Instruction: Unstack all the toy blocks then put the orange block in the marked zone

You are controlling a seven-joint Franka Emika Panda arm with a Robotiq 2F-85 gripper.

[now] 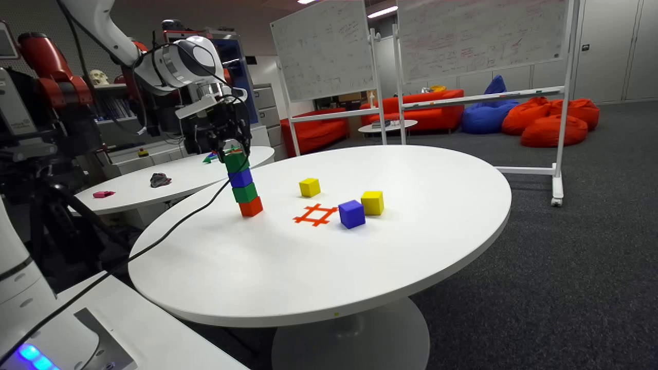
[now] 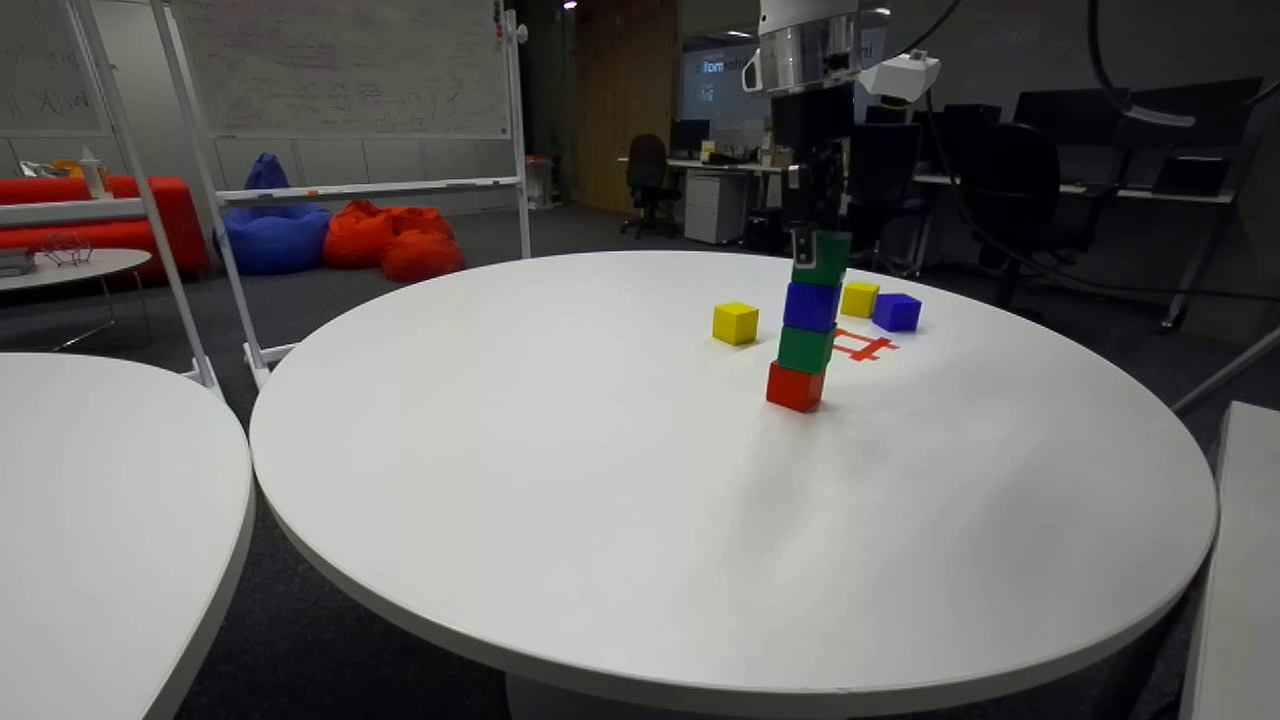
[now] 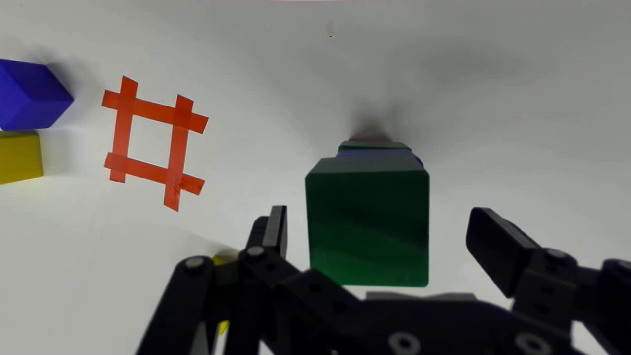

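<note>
A stack of toy blocks stands on the round white table. From the top it has a green block [image 1: 236, 162], a blue block [image 1: 240, 178], another green block [image 1: 245, 193] and an orange-red block [image 1: 251, 206] at the bottom. The stack also shows in an exterior view, with the orange-red block [image 2: 796, 386] on the table. The marked zone [image 1: 314, 215] is a crossed square of orange-red tape beside the stack. My gripper [image 3: 377, 224] is open, its fingers on either side of the top green block [image 3: 368, 227], with gaps on both sides in the wrist view.
A yellow block [image 1: 310, 187] lies behind the marked zone. A blue block [image 1: 352, 214] and another yellow block [image 1: 372, 203] lie close together beyond it. A black cable [image 1: 180, 222] hangs across an exterior view. The round table [image 2: 560, 480] has a curved edge.
</note>
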